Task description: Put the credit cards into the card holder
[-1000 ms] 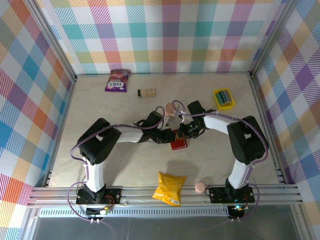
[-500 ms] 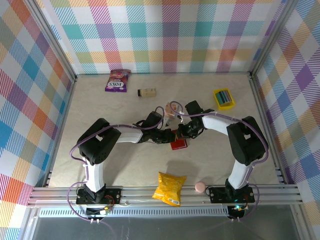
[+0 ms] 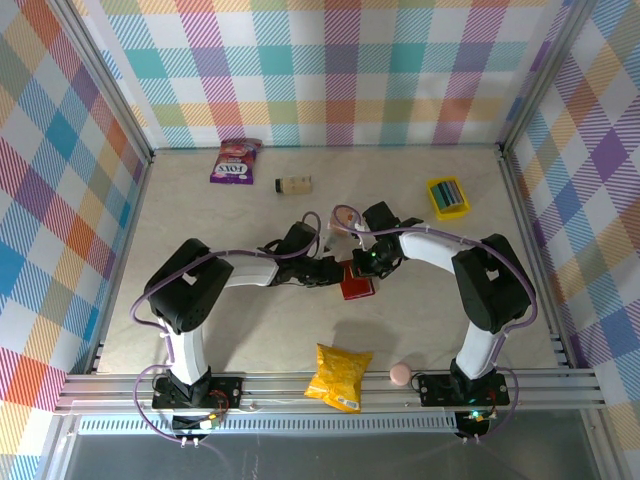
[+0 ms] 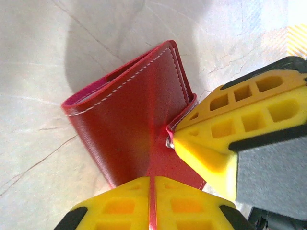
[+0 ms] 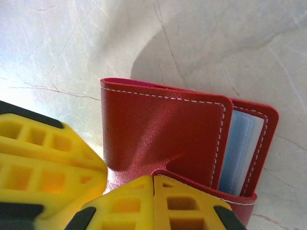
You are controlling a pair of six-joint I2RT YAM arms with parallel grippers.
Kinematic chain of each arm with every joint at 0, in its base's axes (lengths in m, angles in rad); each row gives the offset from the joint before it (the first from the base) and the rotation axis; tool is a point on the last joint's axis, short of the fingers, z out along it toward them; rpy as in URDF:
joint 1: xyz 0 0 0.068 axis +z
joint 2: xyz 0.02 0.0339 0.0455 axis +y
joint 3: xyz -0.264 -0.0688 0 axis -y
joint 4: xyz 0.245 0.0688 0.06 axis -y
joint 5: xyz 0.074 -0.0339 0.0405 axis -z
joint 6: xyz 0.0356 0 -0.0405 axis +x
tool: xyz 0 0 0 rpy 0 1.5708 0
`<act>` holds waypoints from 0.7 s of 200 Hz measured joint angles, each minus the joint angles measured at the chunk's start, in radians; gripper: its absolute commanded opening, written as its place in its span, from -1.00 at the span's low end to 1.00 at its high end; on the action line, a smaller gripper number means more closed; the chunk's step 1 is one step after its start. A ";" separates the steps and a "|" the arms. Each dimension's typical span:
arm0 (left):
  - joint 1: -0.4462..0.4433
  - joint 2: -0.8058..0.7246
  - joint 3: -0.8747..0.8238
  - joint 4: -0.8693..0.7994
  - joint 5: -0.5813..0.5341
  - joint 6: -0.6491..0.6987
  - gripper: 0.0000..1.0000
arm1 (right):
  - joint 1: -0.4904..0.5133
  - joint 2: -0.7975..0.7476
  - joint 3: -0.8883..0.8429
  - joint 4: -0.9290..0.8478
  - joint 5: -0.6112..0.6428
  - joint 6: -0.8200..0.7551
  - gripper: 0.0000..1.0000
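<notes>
Both arms have swung slightly left; the small red folding leather card holder (image 4: 124, 115) lies on the pale table (image 3: 430, 320) between the grippers; the left gripper (image 4: 149, 206) clamps its flap; the right gripper (image 5: 153, 203), closed, presses its snap tab.

Pastel plaid walls (image 3: 330, 70) enclose a beige marbled tabletop (image 3: 270, 345)

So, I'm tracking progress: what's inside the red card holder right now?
A pale blue layer, either a card or a sleeve, peeks out along the open edge of the card holder. Its top flap covers everything else, so any count is hidden.
</notes>
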 measured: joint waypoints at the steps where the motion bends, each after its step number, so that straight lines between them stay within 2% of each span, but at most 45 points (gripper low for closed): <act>1: 0.001 -0.001 -0.001 -0.001 0.000 0.000 -0.77 | 0.000 0.000 0.000 0.000 0.000 0.000 -1.00; 45: 0.067 -0.158 -0.092 -0.021 -0.011 -0.017 -0.76 | 0.005 0.014 0.013 -0.015 0.010 0.026 -1.00; 76: 0.080 -0.278 -0.153 -0.063 -0.030 0.000 -0.74 | 0.043 0.004 0.016 -0.021 0.085 0.063 -1.00; 140: 0.093 -0.287 -0.225 -0.055 -0.017 0.014 -0.72 | 0.135 -0.007 0.021 -0.029 0.267 0.171 -1.00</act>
